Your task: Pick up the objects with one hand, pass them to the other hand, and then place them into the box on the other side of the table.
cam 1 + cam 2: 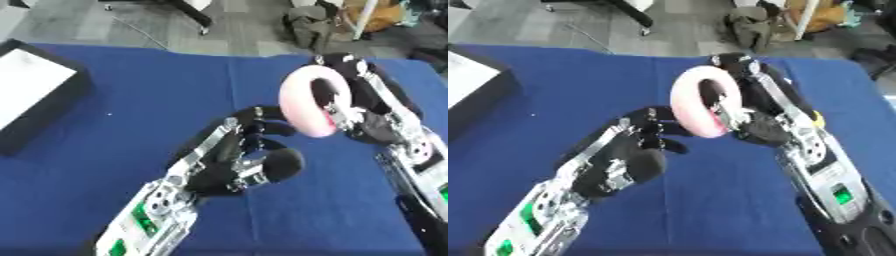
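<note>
We note a pale pink, smooth ring-shaped object (700, 102) held upright above the blue-covered counter (131, 100), centre-right of frame. The right hand (750, 107) has its fingers curled through the ring's hole and round its rim. The left hand (241, 155), centre frame, reaches toward it with fingers half-curled, holding nothing. A black box with white interior (35, 95) sits at upper left.

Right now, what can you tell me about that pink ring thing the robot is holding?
The pink ring is a thick, smooth, pale pink loop with a hole in the middle; it looks soft and puffy. It stands on edge, held up above the blue table. The right hand holds it, with fingers curled through the hole and round its rim. The left hand reaches up just below it, fingertips close to its lower edge; whether they touch cannot be told.
</note>
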